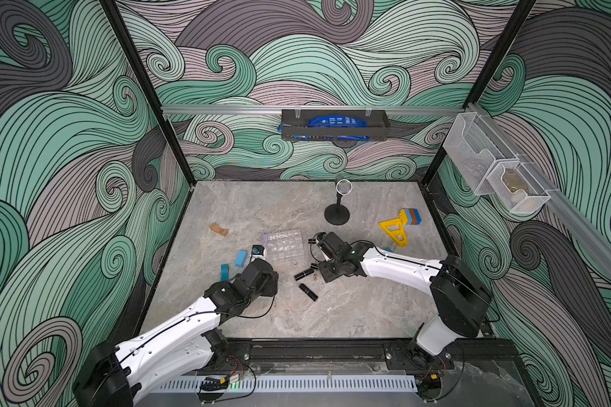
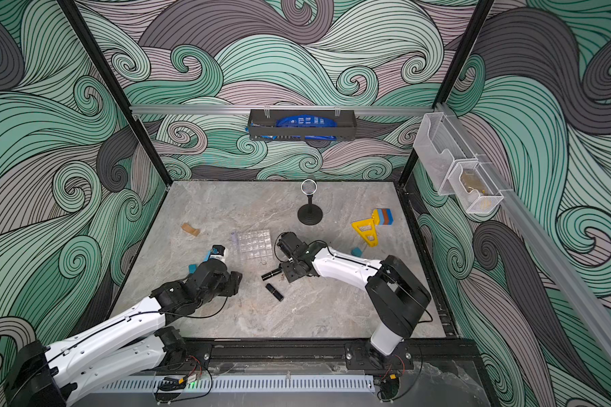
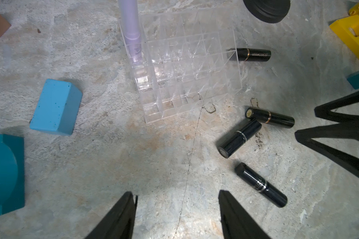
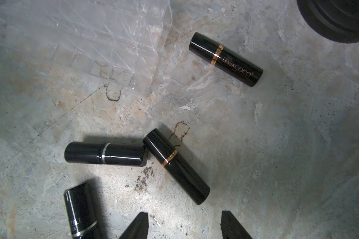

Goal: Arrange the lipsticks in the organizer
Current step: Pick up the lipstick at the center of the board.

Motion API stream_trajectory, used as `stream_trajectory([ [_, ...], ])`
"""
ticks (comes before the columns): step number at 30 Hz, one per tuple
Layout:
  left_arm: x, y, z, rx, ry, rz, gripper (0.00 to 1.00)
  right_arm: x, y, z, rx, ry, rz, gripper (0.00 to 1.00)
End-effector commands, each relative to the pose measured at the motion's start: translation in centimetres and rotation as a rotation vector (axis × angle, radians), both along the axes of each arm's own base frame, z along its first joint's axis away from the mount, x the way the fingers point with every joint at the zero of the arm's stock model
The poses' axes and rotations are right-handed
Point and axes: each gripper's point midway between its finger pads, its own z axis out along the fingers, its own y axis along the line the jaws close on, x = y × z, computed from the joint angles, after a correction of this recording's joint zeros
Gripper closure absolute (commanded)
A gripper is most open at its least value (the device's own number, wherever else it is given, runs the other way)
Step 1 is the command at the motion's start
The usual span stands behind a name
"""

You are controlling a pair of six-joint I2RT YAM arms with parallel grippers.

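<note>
Four lipsticks (image 3: pixel 270 118) lie flat on the stone table (image 3: pixel 153 165), all outside the organizer (image 3: pixel 187 68) and to its right.

The left wrist view takes in the widest spread. It shows the clear organizer with a lavender tube (image 3: pixel 131 31) standing in a corner cell and a blue block (image 3: pixel 56 107) well off on the organizer's far side. It also shows the right gripper (image 3: pixel 305 122) hanging near the tubes.

The right wrist view misses the tube and the block but gives finer detail. A lettered lipstick (image 4: pixel 226 59) lies just beside the organizer's wall. A gold-banded lipstick (image 4: pixel 175 165) touches the end of a silver-banded lipstick (image 4: pixel 105 154), and a fourth lipstick (image 4: pixel 81 213) is cut off by the frame edge.

In both top views the right arm (image 1: pixel 395 264) covers part of the cluster, and the bands are too small to tell apart. Only these views show the microphone stand (image 1: pixel 337 211) whole.

The left gripper (image 3: pixel 175 194) hangs released over bare table, its jaws apart with nothing between them. In its own wrist view the right gripper's jaws are likewise spread and empty, just short of the gold-banded lipstick.
</note>
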Motion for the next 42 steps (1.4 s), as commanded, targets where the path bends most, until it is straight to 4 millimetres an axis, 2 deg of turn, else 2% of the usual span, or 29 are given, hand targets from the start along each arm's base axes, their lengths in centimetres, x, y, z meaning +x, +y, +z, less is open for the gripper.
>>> stream_trajectory([
  [1, 0.3, -0.2, 0.7, -0.018, -0.013, -0.001, 0.35, 0.7, 1.2, -0.1, 0.023, 0.002, 0.026, 0.37],
  [16, 0.4, -0.3, 1.0, -0.023, -0.015, -0.001, 0.35, 2.0, 0.7, -2.0, -0.029, 0.017, 0.032, 0.36],
  [27, 0.5, -0.4, 1.2, -0.025, -0.016, -0.003, 0.35, 2.2, 0.9, -3.3, -0.007, 0.05, 0.034, 0.41],
  [36, 0.6, -0.5, 1.5, -0.03, -0.022, -0.007, 0.36, 2.6, 0.0, -4.1, 0.013, 0.066, -0.014, 0.5],
  [42, 0.7, -0.7, 1.5, -0.036, -0.019, -0.008, 0.36, 2.7, -1.4, -4.0, 0.042, 0.069, -0.084, 0.61],
])
